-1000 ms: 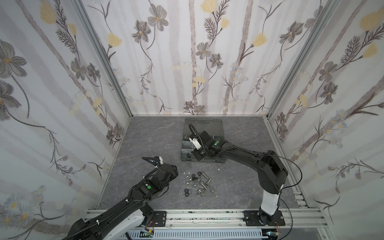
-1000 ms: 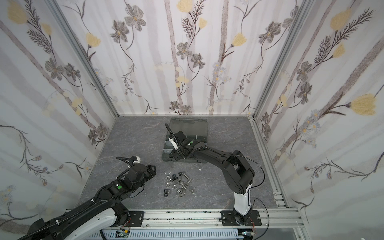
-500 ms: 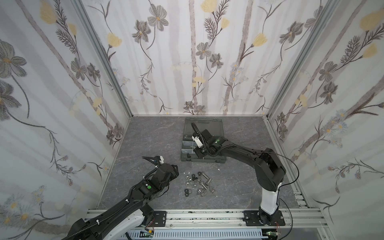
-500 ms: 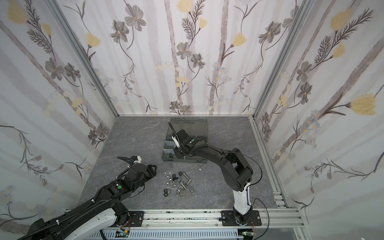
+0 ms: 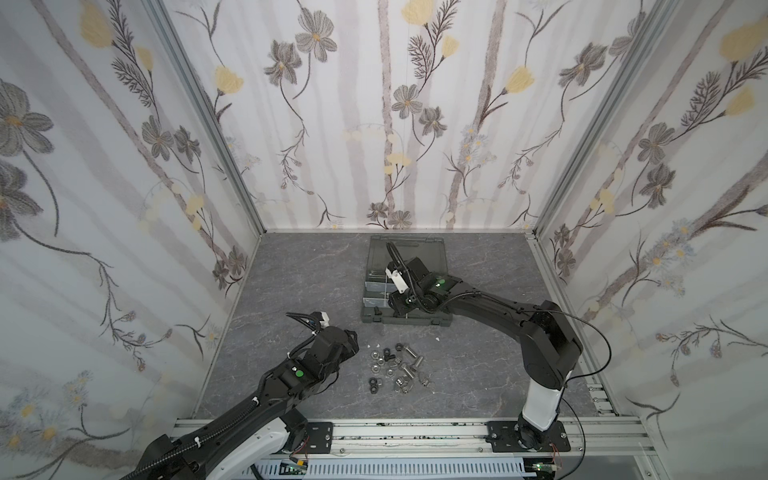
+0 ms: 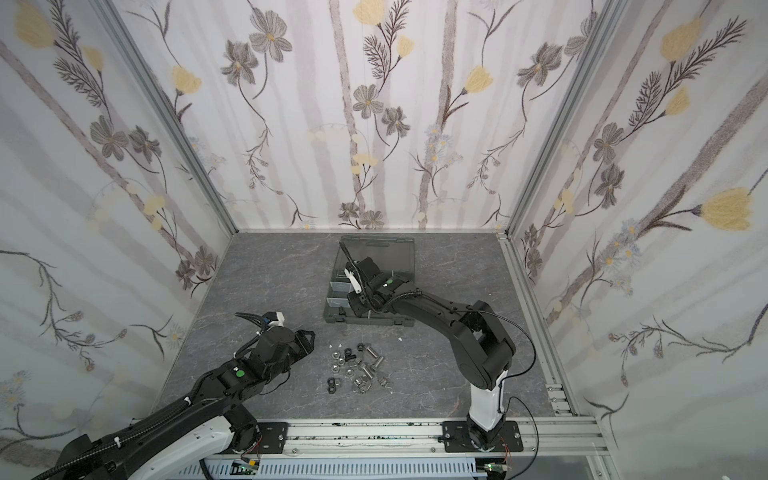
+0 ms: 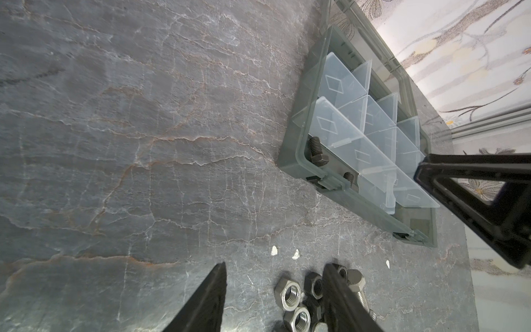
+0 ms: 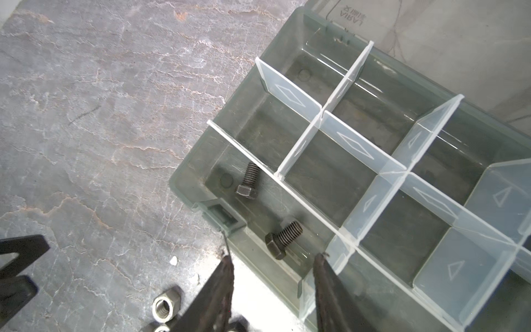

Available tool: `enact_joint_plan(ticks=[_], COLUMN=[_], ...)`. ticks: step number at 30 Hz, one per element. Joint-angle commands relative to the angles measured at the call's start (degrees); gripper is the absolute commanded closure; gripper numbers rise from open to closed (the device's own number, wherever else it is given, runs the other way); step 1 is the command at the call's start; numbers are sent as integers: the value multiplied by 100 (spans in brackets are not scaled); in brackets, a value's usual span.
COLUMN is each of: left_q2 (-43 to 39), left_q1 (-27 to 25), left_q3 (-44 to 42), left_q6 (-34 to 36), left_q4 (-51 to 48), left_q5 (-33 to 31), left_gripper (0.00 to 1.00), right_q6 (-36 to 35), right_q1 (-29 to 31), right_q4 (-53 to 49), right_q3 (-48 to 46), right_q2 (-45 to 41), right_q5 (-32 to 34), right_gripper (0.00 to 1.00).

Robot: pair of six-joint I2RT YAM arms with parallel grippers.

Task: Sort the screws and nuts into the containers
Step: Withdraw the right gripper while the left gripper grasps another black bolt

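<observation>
The case [image 8: 184, 184] has a corner cell [image 8: 260, 209] holding two black screws [image 8: 247, 181], lying apart. Loose nuts [image 5: 376, 356] and silver bolts [image 5: 409, 351] are heaped on the grey stone-patterned bench [image 5: 291, 282] near the case, with floral walls [image 5: 374, 124] around. The right claw [image 8: 274, 255] hangs over that cell, jaws parted and empty; the left claw [image 7: 275, 266] hovers beside the heap, jaws parted and empty

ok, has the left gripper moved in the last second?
No. In both top views the left gripper sits at the same spot, just left of the loose nuts and screws and equally far from the organiser case.
</observation>
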Motion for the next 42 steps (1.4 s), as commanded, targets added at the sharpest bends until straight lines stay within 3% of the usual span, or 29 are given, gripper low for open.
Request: enact_joint_plan(ticks=[1,19,27,42], left_q2=[89,1068,1978,2969], left_q1=[6,-107,-562,-1236], left_q3=[46,594,1310,1727], left_q6=[25,514,1047,997], left_q4=[92,143,134,81], left_q5=[62,573,923,832], left_gripper=[44,48,53,68], right_q6=[189,1113,1201,1324], right_q1=[1,-2,-34,-96], right_q4=[437,959,815,600], right_q3=[-318,-2723,-3066,-3482], right_q2=[-353,-2512,-3010,-3660], right_q5=[-194,195,498,882], right_gripper=[53,50,50,49])
